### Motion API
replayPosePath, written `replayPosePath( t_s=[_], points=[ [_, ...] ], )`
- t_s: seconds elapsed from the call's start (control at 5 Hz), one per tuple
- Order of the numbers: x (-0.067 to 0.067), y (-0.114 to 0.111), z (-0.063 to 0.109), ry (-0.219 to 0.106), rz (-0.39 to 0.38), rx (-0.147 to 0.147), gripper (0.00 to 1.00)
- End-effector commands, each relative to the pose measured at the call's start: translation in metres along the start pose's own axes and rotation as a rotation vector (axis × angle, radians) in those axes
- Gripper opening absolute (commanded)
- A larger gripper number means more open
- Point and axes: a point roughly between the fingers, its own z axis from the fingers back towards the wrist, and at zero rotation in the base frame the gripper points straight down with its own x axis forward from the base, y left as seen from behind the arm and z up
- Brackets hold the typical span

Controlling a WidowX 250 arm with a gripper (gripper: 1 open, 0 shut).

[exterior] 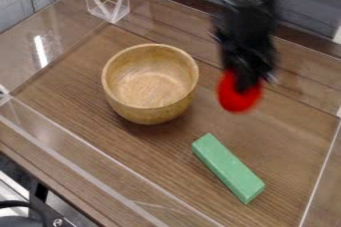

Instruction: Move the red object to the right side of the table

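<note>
My gripper [242,75] hangs from above at the right of the table [80,131], pointing down, its dark fingers shut on the red object [240,94]. The small red toy is blurred by motion and hangs just above the wood, to the right of the wooden bowl [151,82] and above the green block [226,167] in the picture. The top of the toy is hidden by the fingers.
Clear acrylic walls [34,42] ring the tabletop. A small clear stand [107,5] sits at the back left. The green block lies at the front right, close to the right wall.
</note>
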Motion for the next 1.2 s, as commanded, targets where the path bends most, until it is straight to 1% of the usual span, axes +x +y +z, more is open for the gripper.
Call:
replayPosePath(
  t_s=[0.0,0.2,0.4,0.6,1.0],
  points=[
    [0.021,-0.012,-0.005,-0.049,-0.025,0.007,0.00],
    [0.025,-0.023,-0.024,-0.035,-0.040,-0.003,0.00],
    [0.032,-0.015,-0.032,-0.027,-0.086,-0.006,0.00],
    [0.039,-0.008,-0.035,-0.023,-0.121,0.001,0.00],
    [0.024,0.004,-0.042,-0.034,-0.034,0.022,0.00]
  ],
)
